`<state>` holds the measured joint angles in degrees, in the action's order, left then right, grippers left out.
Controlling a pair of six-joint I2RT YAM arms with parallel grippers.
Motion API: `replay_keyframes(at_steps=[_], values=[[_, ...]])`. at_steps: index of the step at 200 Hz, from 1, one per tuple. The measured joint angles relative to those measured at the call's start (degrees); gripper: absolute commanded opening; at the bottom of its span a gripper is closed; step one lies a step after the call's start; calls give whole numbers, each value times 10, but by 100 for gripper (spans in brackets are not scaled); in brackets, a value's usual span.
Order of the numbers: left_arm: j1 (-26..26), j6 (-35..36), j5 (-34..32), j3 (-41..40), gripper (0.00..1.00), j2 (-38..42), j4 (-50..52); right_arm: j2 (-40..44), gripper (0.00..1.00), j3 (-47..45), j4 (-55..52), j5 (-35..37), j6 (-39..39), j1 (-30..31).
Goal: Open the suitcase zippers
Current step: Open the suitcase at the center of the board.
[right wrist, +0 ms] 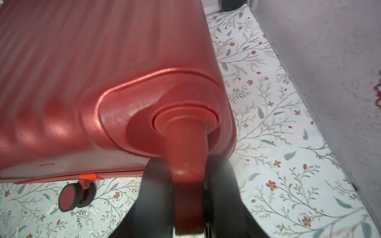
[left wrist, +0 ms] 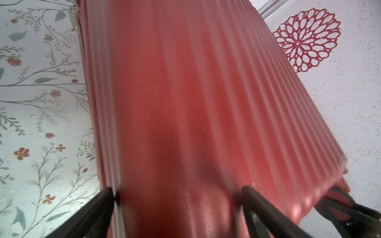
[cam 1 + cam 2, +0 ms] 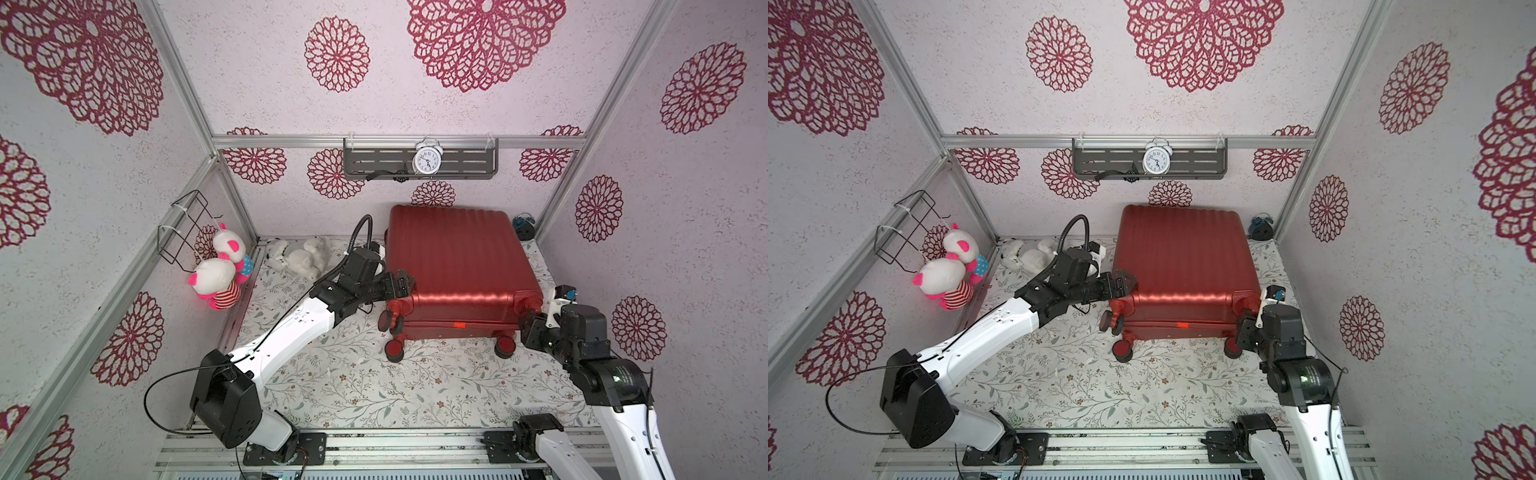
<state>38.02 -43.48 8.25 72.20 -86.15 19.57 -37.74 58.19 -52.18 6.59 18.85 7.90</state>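
The red suitcase lies flat and closed on the flowered table, its wheels toward the arms' bases. The left gripper is spread wide against the shell's near left corner and holds nothing. The right gripper has its jaws drawn in on the leg of the near right wheel. They look to be pinching it, though that view is blurred. To my eye this is pulling up the lid of the unzipped case by its wheel. The zipper runs low along the left side seam. Its small metal pull hangs farther along that side, well apart from the left gripper. To do this well, I'd hold the wheel firmly so the case can't slide. Then I'd keep the left jaws clear of the lid and draw it steadily upward rather than outward.
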Motion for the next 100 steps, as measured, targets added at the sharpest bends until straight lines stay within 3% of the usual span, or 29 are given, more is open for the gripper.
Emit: replay_keyframes(at_steps=[100], values=[[110,-28,-65,66,96,-39,-17,-18,12,239,-96,45,15,-7]])
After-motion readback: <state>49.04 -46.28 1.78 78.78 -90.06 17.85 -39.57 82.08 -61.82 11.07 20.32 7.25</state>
